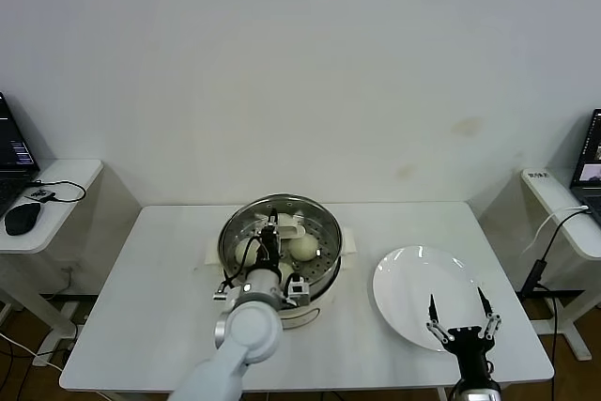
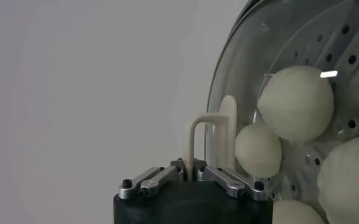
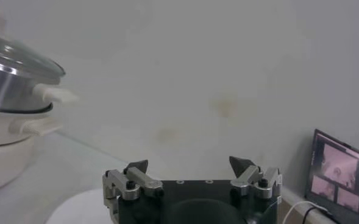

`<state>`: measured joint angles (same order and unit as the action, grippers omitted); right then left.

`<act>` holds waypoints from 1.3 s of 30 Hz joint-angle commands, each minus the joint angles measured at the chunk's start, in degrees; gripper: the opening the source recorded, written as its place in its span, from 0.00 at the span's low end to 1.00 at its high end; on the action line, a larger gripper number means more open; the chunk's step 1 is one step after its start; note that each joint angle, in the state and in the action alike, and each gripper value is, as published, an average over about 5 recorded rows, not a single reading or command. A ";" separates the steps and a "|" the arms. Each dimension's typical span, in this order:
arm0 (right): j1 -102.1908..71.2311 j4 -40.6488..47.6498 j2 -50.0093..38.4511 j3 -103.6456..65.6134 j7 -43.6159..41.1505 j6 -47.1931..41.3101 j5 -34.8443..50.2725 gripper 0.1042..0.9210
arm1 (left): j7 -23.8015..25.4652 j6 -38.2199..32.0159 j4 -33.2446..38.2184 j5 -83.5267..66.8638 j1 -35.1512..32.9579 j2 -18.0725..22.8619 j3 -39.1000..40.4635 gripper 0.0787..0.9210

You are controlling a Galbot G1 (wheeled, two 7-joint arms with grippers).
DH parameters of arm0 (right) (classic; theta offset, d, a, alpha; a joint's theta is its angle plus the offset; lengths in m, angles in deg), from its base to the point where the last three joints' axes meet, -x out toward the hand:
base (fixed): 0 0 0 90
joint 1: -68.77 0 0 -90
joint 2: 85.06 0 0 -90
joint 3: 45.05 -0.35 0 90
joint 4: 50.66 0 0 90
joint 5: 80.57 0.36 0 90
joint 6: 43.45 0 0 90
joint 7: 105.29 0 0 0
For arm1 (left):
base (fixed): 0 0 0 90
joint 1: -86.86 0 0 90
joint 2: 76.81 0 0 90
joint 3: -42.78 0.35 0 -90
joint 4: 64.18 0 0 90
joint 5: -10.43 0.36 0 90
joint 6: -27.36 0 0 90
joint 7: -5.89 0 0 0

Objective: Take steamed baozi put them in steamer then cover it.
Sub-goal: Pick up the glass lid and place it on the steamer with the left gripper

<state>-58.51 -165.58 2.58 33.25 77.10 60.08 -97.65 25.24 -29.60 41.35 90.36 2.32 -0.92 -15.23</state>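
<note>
So the left tool is over the near side of the steamer, reaching in from the front, fingers pinched together on the white handle of the glass lid. In the left wrist view the handle loop sits right between the fingertips, and the lid looks to be lying over the pot, with the buns showing through the glass.

The right tool is off on its own, hovering at the near rim of the white plate toward the right front of the surface, fingers spread wide apart and gripping nothing. That plate has nothing on it.

The steamed baozi are all in the steamer, sitting on the perforated tray. From the left wrist camera I can count four of them, bunched close together, just beyond the left tool's fingertips and under the lid. The steamer itself sits around the middle of the surface, on its cream-white base, well apart from the right tool.

No brand or label I can read on any of it. Farther out there's a side desk with a mouse on the left and a laptop screen on the right.
</note>
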 commanded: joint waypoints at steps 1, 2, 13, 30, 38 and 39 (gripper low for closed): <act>0.02 -0.05 0.11 0.29 0.08 0.03 -0.20 0.88 | 0.37 -0.09 0.88 0.04 0.21 -0.72 -0.24 0.08; 0.02 -0.04 0.14 0.39 0.10 0.03 -0.26 0.88 | 0.40 -0.14 1.02 0.04 0.19 -0.85 -0.26 0.08; -0.06 -0.05 0.30 0.63 0.17 0.07 -0.69 0.88 | 0.60 -0.65 1.82 0.29 -0.12 -0.97 -0.09 0.08; -0.05 -0.08 0.24 0.84 0.15 0.08 -0.63 0.88 | -2.11 -1.49 2.90 -0.39 -1.55 -0.62 -0.30 0.13; -0.22 -0.28 0.10 0.70 0.14 0.06 -0.59 0.88 | -5.17 -0.87 12.10 -7.81 -8.58 -4.43 -2.09 0.40; -0.23 -0.32 0.10 0.69 0.14 0.06 -0.57 0.88 | -6.09 -0.89 13.96 -9.89 -9.95 -5.29 -2.71 0.43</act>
<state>-58.72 -165.74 2.70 34.04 77.24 60.17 -98.28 22.38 -30.64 45.90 88.39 -1.02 -2.76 -16.37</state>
